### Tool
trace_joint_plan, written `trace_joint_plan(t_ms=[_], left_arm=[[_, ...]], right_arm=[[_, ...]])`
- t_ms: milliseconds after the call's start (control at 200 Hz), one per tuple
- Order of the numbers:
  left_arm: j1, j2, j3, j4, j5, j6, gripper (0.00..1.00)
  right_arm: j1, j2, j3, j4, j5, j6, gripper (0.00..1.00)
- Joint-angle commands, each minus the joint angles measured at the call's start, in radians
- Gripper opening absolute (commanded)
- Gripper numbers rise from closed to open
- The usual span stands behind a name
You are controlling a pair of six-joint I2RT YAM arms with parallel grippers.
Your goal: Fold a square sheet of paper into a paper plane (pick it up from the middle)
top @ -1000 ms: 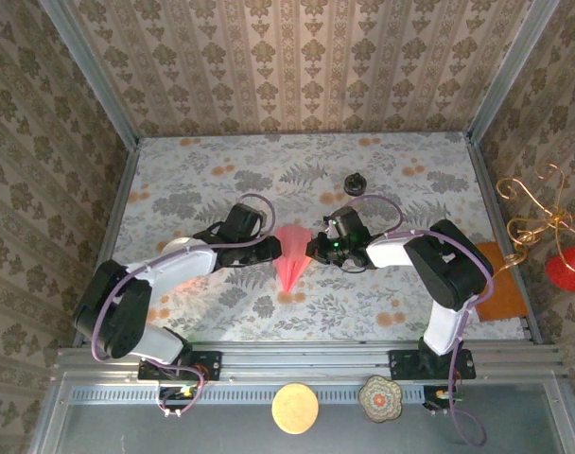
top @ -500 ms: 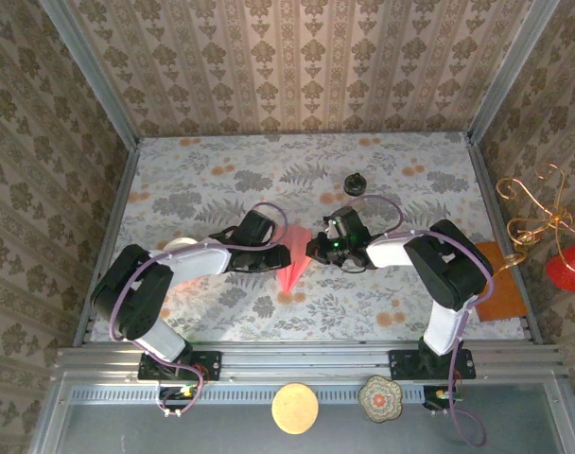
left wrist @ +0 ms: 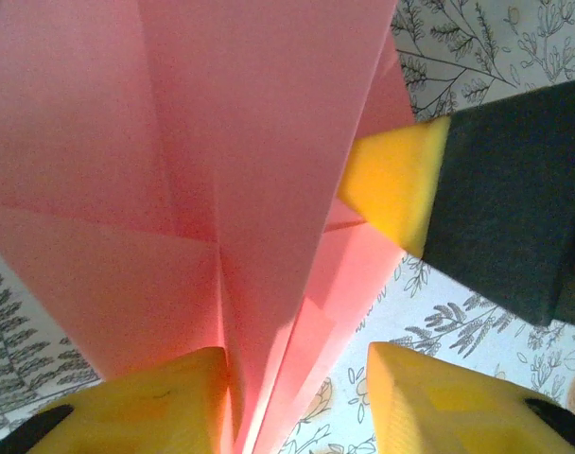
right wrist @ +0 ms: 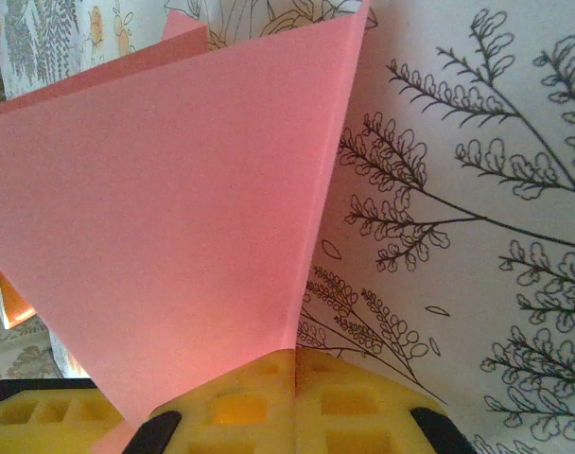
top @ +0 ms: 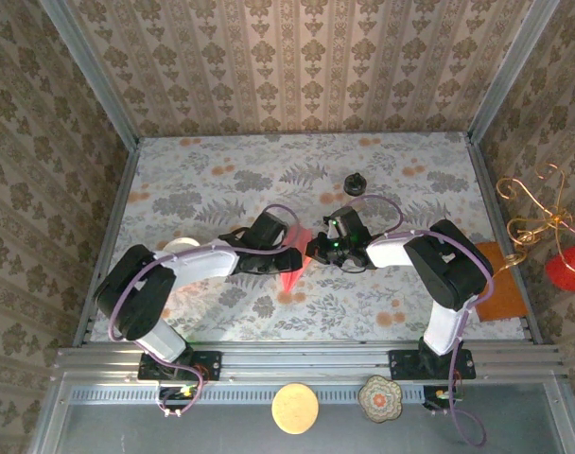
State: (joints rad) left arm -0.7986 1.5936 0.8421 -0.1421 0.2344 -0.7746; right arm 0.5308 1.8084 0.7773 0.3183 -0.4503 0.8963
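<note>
Top external is showing the paper plane (top: 289, 279) mid-counter, nose toward the near edge. The left end effector (top: 289, 259) is straddling it, parted and empty, and the right end effector (top: 314, 252) is pinching its far flap. Right should be anchoring while left creases squarely.

The overhead camera is looking down on the whole table (top: 410, 189); both wrist cameras are viewing the paper plane (left wrist: 221, 142) closely, from opposite sides.
</note>
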Motion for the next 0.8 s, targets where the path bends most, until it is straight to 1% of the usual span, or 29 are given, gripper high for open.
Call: trace_joint_plan(t_ms=[0,135,315,405,580,690,795], left_arm=[[-0.017,0.042,0.052,-0.065,-0.044,0.026,0.45],[-0.033,0.078,0.092,-0.123,-0.083,0.047,0.44],[-0.049,0.107,0.122,-0.163,-0.12,0.063,0.39],[-0.054,0.116,0.129,-0.167,-0.125,0.065,0.36],[-0.056,0.132,0.139,-0.176,-0.136,0.069,0.34],[-0.058,0.144,0.15,-0.184,-0.141,0.072,0.34],[-0.06,0.154,0.159,-0.192,-0.142,0.075,0.33]], right_arm=[[0.004,0.004,0.009,-0.002,-0.002,0.005,0.07],[0.005,0.002,0.007,-0.002,-0.003,0.007,0.06],[0.004,0.001,0.008,-0.003,-0.005,0.009,0.07],[0.004,0.001,0.009,-0.004,-0.005,0.009,0.07],[0.003,-0.003,0.012,-0.009,-0.006,0.009,0.07],[0.003,-0.009,0.014,-0.016,-0.006,0.01,0.08],[0.001,-0.022,0.017,-0.028,-0.008,0.014,0.13]])
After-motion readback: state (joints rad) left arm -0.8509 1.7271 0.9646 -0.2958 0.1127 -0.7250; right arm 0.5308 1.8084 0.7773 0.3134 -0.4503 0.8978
